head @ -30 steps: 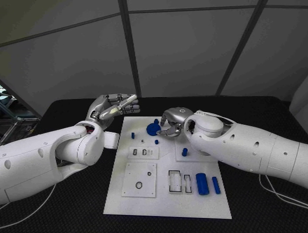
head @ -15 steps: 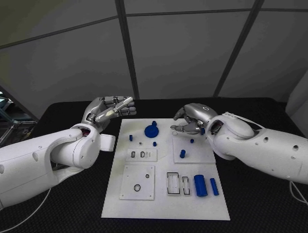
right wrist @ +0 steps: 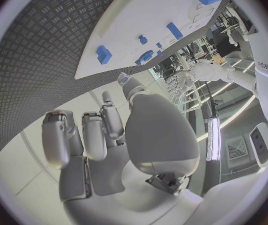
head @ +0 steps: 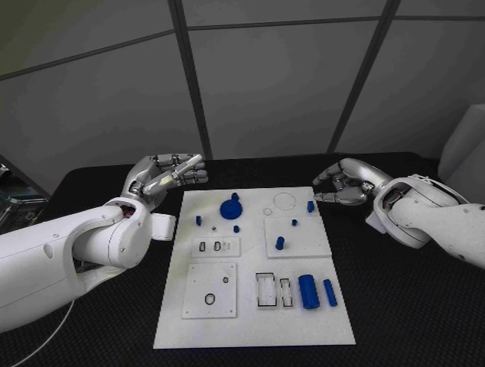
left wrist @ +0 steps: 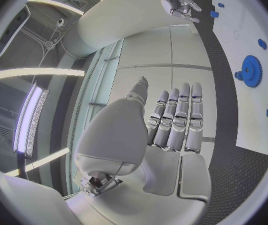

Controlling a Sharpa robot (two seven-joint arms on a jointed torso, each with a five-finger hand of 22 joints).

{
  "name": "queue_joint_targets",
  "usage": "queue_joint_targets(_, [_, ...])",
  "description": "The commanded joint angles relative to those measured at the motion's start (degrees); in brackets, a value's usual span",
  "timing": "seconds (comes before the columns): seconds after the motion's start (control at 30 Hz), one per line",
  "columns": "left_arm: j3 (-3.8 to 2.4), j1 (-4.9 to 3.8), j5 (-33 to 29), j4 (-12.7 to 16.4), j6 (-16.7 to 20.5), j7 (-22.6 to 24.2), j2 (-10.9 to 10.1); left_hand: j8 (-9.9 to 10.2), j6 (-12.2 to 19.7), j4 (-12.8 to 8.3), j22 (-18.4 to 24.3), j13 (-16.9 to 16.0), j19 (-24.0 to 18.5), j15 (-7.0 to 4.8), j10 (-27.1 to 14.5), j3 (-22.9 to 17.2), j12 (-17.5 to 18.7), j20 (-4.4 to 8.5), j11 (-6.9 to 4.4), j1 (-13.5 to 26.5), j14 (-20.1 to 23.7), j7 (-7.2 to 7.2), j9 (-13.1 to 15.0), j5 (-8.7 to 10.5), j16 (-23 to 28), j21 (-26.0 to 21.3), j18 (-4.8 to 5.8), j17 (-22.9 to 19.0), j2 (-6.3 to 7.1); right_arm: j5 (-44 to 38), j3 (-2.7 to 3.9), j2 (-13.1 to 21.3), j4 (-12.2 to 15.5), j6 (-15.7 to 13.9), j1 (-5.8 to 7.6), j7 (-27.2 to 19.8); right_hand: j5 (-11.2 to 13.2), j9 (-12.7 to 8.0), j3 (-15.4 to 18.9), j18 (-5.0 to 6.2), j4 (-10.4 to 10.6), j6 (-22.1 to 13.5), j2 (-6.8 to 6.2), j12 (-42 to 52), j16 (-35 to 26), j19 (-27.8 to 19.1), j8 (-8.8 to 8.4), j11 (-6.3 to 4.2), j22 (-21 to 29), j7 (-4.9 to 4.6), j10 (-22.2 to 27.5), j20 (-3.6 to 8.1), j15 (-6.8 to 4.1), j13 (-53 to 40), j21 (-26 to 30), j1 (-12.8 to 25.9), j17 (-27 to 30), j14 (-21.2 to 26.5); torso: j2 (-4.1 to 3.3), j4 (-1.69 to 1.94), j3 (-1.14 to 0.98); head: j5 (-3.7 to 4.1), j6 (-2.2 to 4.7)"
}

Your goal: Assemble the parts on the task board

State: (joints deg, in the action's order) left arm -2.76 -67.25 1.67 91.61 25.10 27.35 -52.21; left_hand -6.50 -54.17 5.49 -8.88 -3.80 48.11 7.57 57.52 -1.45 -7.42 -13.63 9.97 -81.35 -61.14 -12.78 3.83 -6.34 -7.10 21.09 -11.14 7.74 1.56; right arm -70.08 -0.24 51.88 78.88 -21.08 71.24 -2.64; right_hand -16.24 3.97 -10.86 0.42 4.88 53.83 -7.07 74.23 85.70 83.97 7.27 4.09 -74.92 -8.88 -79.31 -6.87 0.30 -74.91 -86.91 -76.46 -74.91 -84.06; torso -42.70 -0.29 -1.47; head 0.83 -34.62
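So the black table point(head: 110, 336) takes up the whole lower half of the head view, with the white task board point(head: 254, 321) lying flat in the middle of it. Both white arms are off to the sides of the board: the left arm point(head: 55, 260) comes in low along the board's left edge and the right arm point(head: 452, 225) sits over bare table past the board's right edge.

The left hand point(head: 165, 174) is raised just beyond the board's far left corner. In its own wrist view the fingers point(left wrist: 178, 120) are straight and lined up side by side with the thumb out to one side, nothing in them. The right hand point(head: 347, 183) hovers near the far right corner, not touching the board. Its fingers point(right wrist: 83, 135) are curled in loosely, and as far as I can see it's holding nothing.

On the board, there's a blue gear point(head: 230, 206) at the far end, with a small peg just behind it. Near the right front there's a fat blue cylinder point(head: 309, 291) lying flat and a thinner blue rod point(head: 329, 292) right beside it. A short blue peg point(head: 279, 243) stands around mid-board, a small blue block point(head: 310, 206) sits near the far right edge, and a few tiny blue pegs point(head: 199, 221) are scattered around the gear.
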Motion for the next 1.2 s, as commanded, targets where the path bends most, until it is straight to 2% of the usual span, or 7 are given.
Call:
queue_joint_targets(0.03, [-0.04, -0.06, 0.27, -0.15, -1.3, 0.22, 0.21, 0.13, -0.32, -0.37, 0.08, -0.08, 0.19, 0.01, 0.56, 0.03, 0.12, -0.36, -0.01, -0.11, -0.33, 0.01, 0.05, 0.32, 0.26, -0.14, 0.63, 0.08, -0.56, 3.55, 0.02, -0.25, -1.33, 1.6, 0.07, -4.98, 0.37, -0.11, 0.08, 1.11, -0.4, -0.75, -0.05, -0.38, -0.2, 1.0, -0.56, -0.07, -9.24, -0.11, 0.55, 0.54, -0.39, -1.22, 0.26, -0.81, -5.91, -3.8, -0.13, -0.02, -0.06, 0.18, -0.05])
queue_joint_targets(0.1, [-0.03, -0.05, 0.27, -0.27, -1.41, 0.2, 0.37, 0.13, -0.32, -0.37, 0.08, -0.08, 0.19, 0.01, 0.56, 0.03, 0.12, -0.36, -0.01, -0.11, -0.33, 0.01, 0.05, 0.32, 0.26, -0.14, 0.63, 0.08, -0.56, 3.58, 0.01, -0.49, -2.47, 1.78, 0.04, -5.44, 0.37, -0.14, 0.19, 1.12, -0.52, -1.14, -0.04, -0.46, -0.18, 0.99, -0.83, -0.06, -9.21, -0.1, 0.6, 0.53, -0.39, -1.15, 0.3, -1.0, -5.99, -3.83, -0.12, 0.0, -0.09, 0.77, -0.19])
queue_joint_targets(0.17, [-0.03, -0.04, 0.27, -0.34, -1.49, 0.19, 0.52, 0.13, -0.32, -0.37, 0.08, -0.08, 0.19, 0.01, 0.56, 0.03, 0.12, -0.36, -0.01, -0.11, -0.33, 0.01, 0.05, 0.32, 0.26, -0.14, 0.63, 0.08, -0.56, 3.6, 0.01, -0.73, -3.36, 2.04, -0.02, -5.72, 0.37, -0.14, 0.19, 1.12, -0.52, -1.14, -0.04, -0.46, -0.18, 0.99, -0.83, -0.06, -9.21, -0.1, 0.6, 0.53, -0.39, -1.15, 0.3, -1.0, -5.99, -3.83, -0.04, 0.07, 0.08, 1.16, -0.24])
queue_joint_targets(0.2, [-0.02, -0.03, 0.27, -0.38, -1.52, 0.18, 0.58, 0.13, -0.32, -0.37, 0.08, -0.08, 0.19, 0.01, 0.56, 0.03, 0.12, -0.36, -0.01, -0.11, -0.33, 0.01, 0.05, 0.32, 0.26, -0.14, 0.63, 0.08, -0.56, 3.58, 0.01, -0.85, -3.75, 2.24, -0.07, -5.83, 0.37, -0.15, 0.24, 1.12, -0.56, -1.26, -0.06, -0.49, -0.13, 1.0, -0.9, -0.06, -9.22, -0.11, 0.61, 0.52, -0.38, -1.12, 0.3, -1.06, -6.11, -3.87, -0.05, 0.08, 0.05, 1.18, -0.3])
queue_joint_targets(0.43, [-0.01, 0.03, 0.27, -0.81, -1.57, 0.17, 0.83, 0.13, -0.32, -0.37, 0.08, -0.08, 0.19, 0.01, 0.56, 0.03, 0.12, -0.36, -0.01, -0.11, -0.33, 0.01, 0.05, 0.32, 0.26, -0.14, 0.63, 0.08, -0.56, 2.7, -0.01, -1.73, -5.08, 3.81, -0.89, -6.26, 0.36, -0.14, 0.26, 1.11, -0.64, -1.34, -0.05, -0.23, 0.01, 1.03, -0.96, -0.07, -9.26, -0.09, 0.43, 0.52, -0.38, -1.35, 0.28, -1.18, -6.4, -3.94, -0.09, -0.01, 0.12, 0.72, -0.43])
queue_joint_targets(0.7, [-0.01, 0.06, 0.27, -1.13, -1.64, 0.19, 1.02, 0.12, -0.4, -0.44, 0.09, -0.08, 0.21, -0.02, 0.66, 0.03, 0.11, -0.35, -0.04, -0.15, -0.39, 0.04, 0.06, 0.32, 0.28, -0.13, 0.62, 0.11, -0.6, 1.85, -0.01, -2.38, -5.57, 5.37, -2.03, -6.66, 0.44, 0.07, 0.27, 1.11, -1.1, -0.59, 0.18, 0.13, 0.08, 1.08, -0.73, -0.41, -9.29, 0.39, 0.17, 0.61, -0.6, -1.62, 0.3, -1.85, -6.61, -4.02, -0.05, 0.06, 0.23, 0.88, -0.66])
queue_joint_targets(1.2, [-0.01, 0.09, 0.27, -1.19, -1.55, 0.18, 0.93, 0.13, -0.41, -0.48, 0.09, -0.08, 0.22, -0.02, 0.67, 0.03, 0.11, -0.34, -0.05, -0.17, -0.4, 0.04, 0.05, 0.32, 0.29, -0.13, 0.62, 0.11, -0.61, 1.66, -0.01, -3.18, -6.47, 5.96, -2.44, -6.79, 0.46, 0.17, 0.45, 1.03, -1.01, 0.13, 0.44, 0.63, 0.32, 1.36, -0.58, -0.58, -9.6, 0.53, -0.2, 0.77, -0.78, -2.02, 0.14, -1.67, -7.12, -4.15, -0.03, 0.05, 0.28, 0.64, -0.76])
